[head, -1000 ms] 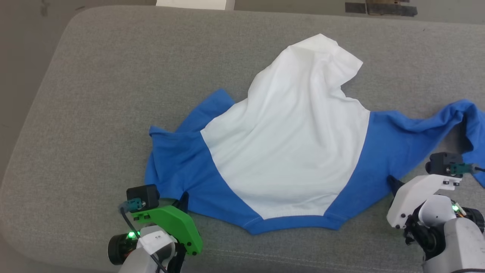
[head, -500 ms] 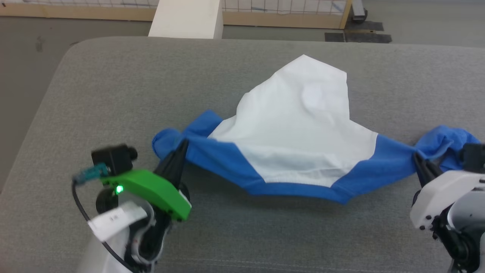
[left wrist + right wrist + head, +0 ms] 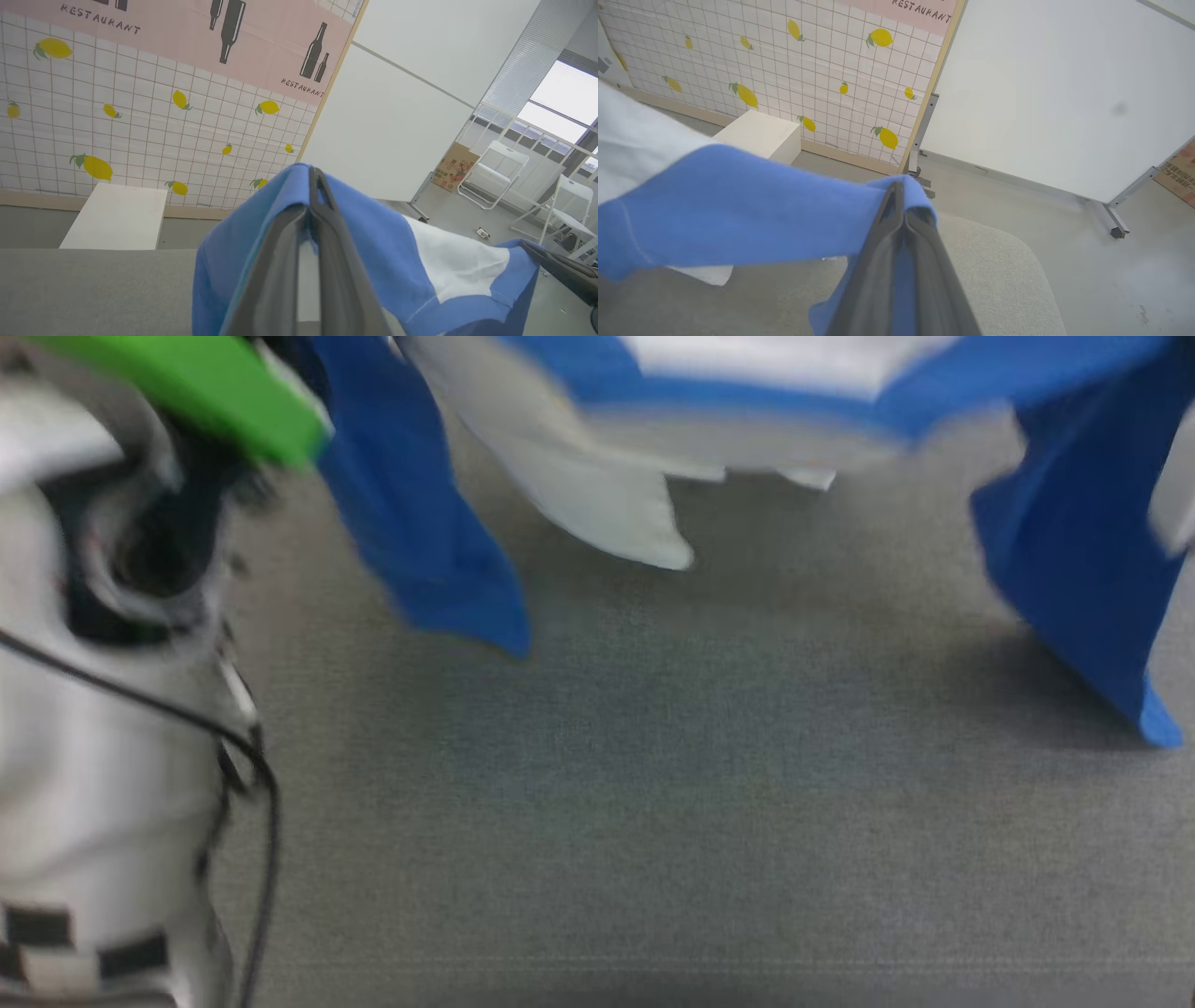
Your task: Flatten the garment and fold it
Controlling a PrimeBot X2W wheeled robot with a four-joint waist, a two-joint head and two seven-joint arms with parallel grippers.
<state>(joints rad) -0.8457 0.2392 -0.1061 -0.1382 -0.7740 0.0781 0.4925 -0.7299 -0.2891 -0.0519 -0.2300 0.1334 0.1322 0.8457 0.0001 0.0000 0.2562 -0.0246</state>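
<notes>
As it hangs, shirt: one, above the surface
Claws: two, left claw and right claw, both clenched on shirt

- Grey bench lay at 6 o'clock in the head view.
- Lemon-tiled wall stood at 10 o'clock in the left wrist view.
- White block sat at 9 o'clock.
- Folding chairs stood at 3 o'clock.
</notes>
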